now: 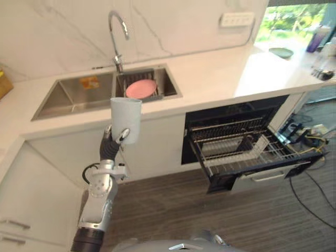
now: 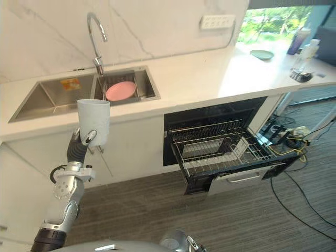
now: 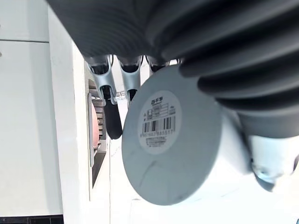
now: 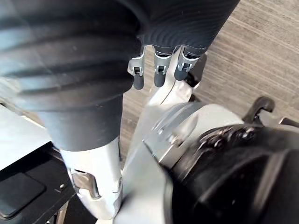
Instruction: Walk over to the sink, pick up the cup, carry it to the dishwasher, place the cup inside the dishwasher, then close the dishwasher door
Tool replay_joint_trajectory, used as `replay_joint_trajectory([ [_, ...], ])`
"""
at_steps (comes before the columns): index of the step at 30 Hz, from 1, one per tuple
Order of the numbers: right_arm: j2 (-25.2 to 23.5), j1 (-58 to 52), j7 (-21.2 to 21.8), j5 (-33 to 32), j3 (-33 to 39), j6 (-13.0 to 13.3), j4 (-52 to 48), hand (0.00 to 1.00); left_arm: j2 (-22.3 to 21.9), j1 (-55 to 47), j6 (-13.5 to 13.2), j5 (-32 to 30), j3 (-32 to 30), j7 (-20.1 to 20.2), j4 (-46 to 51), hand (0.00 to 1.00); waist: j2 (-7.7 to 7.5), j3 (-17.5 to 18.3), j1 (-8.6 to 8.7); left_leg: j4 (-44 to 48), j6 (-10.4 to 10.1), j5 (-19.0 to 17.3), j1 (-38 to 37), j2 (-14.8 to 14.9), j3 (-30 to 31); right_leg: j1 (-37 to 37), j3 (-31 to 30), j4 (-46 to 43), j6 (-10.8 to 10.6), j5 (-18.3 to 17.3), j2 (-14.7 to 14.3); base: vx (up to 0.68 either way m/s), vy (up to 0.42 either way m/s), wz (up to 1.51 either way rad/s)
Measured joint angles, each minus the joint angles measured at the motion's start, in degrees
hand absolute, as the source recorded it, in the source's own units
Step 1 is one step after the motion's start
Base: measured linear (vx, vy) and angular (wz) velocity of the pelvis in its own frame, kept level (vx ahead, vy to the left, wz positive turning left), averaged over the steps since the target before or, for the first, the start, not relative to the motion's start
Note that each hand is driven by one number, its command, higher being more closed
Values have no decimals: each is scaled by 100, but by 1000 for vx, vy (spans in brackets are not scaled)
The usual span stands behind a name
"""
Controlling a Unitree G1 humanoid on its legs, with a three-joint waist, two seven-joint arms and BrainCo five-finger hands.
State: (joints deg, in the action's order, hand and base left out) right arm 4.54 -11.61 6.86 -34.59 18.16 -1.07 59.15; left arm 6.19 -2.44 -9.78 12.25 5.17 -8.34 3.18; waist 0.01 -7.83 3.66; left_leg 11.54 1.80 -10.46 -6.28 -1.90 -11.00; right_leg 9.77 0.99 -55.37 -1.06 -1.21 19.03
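- Grips upright cup [image 1: 126, 116] in left hand [image 1: 123, 136], fingers curled round it, before sink [image 1: 68, 100].
- Holds right hand [image 4: 160, 74] empty, fingers loosely straight.
- Finds dishwasher [image 1: 252, 176] open, rack out.

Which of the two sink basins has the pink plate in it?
The right basin, nearer the dishwasher, holds the pink plate; the left basin has a small yellow-orange item at its back wall instead.

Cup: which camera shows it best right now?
The left eye view: the whole cup shows upright in the left hand, held up in front of the sink. The right eye view shows the same. The left wrist view gives its labelled base, very close.
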Motion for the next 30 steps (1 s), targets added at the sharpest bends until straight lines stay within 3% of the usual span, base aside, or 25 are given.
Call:
replay_joint_trajectory([
  [1, -66, 2, -5, -42, 0, 17, -3, 0, 2, -31, 0, 11, -50, -18, -16, 100, -100, -10, -15, 15, 24, -57, -77, 57, -60, 70, 256, 164, 15, -504, -31, 137, 42, -49],
  [2, -174, -42, -6, -57, -5, 56, 9, 0, 42, -34, -1, 54, -44, -39, -89, 100, -107, 22, -13, 13, -47, -156, -123, 249, -119, 101, 751, 1088, -59, -1054, -259, 155, 16, -42],
  [3, -203, -57, -7, -58, -9, 77, 8, 0, 55, -36, -1, 54, -24, -34, -120, 100, -99, 21, -26, 8, -77, -188, -85, 335, -148, 115, 833, 1614, -130, -1110, -423, 200, -6, -23],
  [4, -187, -104, -8, -99, -104, 81, 3, 0, 86, -49, 5, 57, -14, -36, -177, 100, -94, 27, -16, -39, -136, -226, -91, 451, -166, 99, 904, 2740, -273, -946, -711, 140, -21, -8],
  [6, -166, -195, -8, -95, -182, -4, 12, 0, 51, -83, 11, 55, 21, -125, -179, 100, -123, 33, -10, -58, -255, -292, -204, 482, -176, 119, 894, 3849, -259, -423, -924, 322, -86, 1],
  [8, -154, -283, -3, -65, -193, -105, 23, 0, 63, -144, 15, 52, 8, -267, -179, 100, -131, 42, 58, -38, -360, -446, -408, 477, -134, 5, 842, 4094, -194, 334, -1045, 417, -163, 15],
  [10, 101, -284, 6, 247, -212, -195, 39, 0, -53, -159, 63, 60, 134, -405, -182, 100, 212, 204, 110, 28, -482, -480, -458, 763, 18, -32, 1072, 3852, -185, -43, -1243, 420, -182, 23],
  [11, 124, -250, 5, 253, -209, -192, 39, 0, -50, -137, 66, 69, 173, -417, -175, 100, 249, 205, 109, 205, -512, -462, -363, 814, 41, -46, 1097, 3830, -170, -115, -1256, 388, -203, 21],
  [13, 198, -163, 16, 247, -223, -187, 42, 0, -122, -131, 141, 102, 250, -412, -167, 100, 310, 188, 77, 1669, -685, -331, 182, 1049, 176, -361, 1158, 3926, -76, -341, -1388, 414, -279, 9],
  [14, 241, -162, 15, 244, -227, -186, 38, 0, -167, -133, 187, 104, 257, -409, -167, 100, 340, 171, 46, 2232, -680, -208, 340, 1169, 185, -526, 1153, 4008, -31, -390, -1476, 399, -220, -20],
  [15, 271, -159, 12, 209, -242, -179, 41, 0, -207, -140, 249, 104, 261, -401, -170, 100, 280, 86, -42, 3226, -630, 25, 676, 1384, 215, -876, 1101, 4168, 38, -472, -1560, 284, -107, -44],
  [16, 266, -129, 11, 105, -233, -169, 36, 0, -201, -145, 256, 105, 274, -375, -167, 100, 289, 90, -114, 3602, -608, -285, 875, 1436, 251, -1123, 1014, 4261, 76, -548, -1582, 269, -91, -51],
  [18, 350, -42, 16, 76, -219, -155, 35, 0, -188, -146, 252, 105, 271, -320, -144, 100, 314, 107, -145, 3085, -551, -599, 1031, 1341, 158, -1345, 832, 4480, 51, -554, -1543, 224, -43, -59],
  [19, 365, 68, 17, 93, -209, -156, 31, 0, -185, -145, 237, 108, 268, -273, -137, 100, 311, 107, -147, 2159, -548, -638, 1049, 1183, 194, -1420, 695, 4601, 11, -533, -1484, 211, 17, -59],
  [20, 365, 117, 11, 104, -207, -150, 34, 0, -188, -141, 226, 109, 267, -257, -137, 100, 312, 106, -132, 1610, -568, -574, 1039, 1096, 308, -1453, 642, 4644, -28, -526, -1458, 234, 85, -49],
  [22, 353, 189, -38, 119, -180, -101, 63, 0, -201, -156, 167, 107, 280, -165, -145, 100, 339, 91, -132, 193, -586, -41, 1060, 880, 1040, -1488, 385, 4669, -210, -588, -1407, 254, 164, -52],
  [24, 436, 160, -154, 120, -203, 60, 75, 0, -173, -200, 40, 92, 271, 7, -170, 100, 352, 79, -163, 175, -700, 645, 926, 819, 1057, -1499, 103, 4583, -411, -731, -1387, 219, 224, -71],
  [28, 440, 174, -345, 158, -228, 247, 27, 0, 53, -75, -282, 84, 430, 158, -170, 100, 2, 58, -101, 124, -525, 452, 713, 556, 526, -1417, -27, 4539, -496, -745, -1014, 175, 194, -59],
  [30, 443, 148, -494, 226, -159, 367, 1, 0, 116, -11, -318, 85, 609, 227, -187, 100, -9, 60, -6, 105, -456, 384, 570, 467, 305, -1414, -27, 4516, -548, -720, -905, 134, 120, -47],
])
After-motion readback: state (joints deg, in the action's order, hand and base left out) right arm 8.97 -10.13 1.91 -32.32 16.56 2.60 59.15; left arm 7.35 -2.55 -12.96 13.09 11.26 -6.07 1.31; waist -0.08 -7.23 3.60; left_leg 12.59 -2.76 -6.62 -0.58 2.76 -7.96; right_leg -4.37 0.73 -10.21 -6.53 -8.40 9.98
